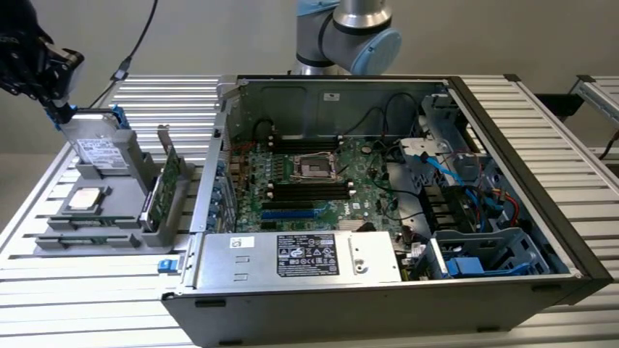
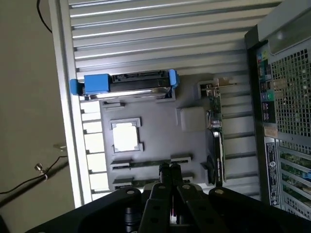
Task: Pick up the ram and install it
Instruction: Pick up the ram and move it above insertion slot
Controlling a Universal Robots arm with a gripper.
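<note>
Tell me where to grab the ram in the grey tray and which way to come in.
Probably pinch the ram across its thin faces at mid-length, coming straight down from above: it stands on edge in a slot of the grey tray, blocks holding both ends, leaving its top edge free.

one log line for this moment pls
end effector: shut, nothing held | position: above gray tray | ram: lying in tray, not picked up | pc case: open
</note>
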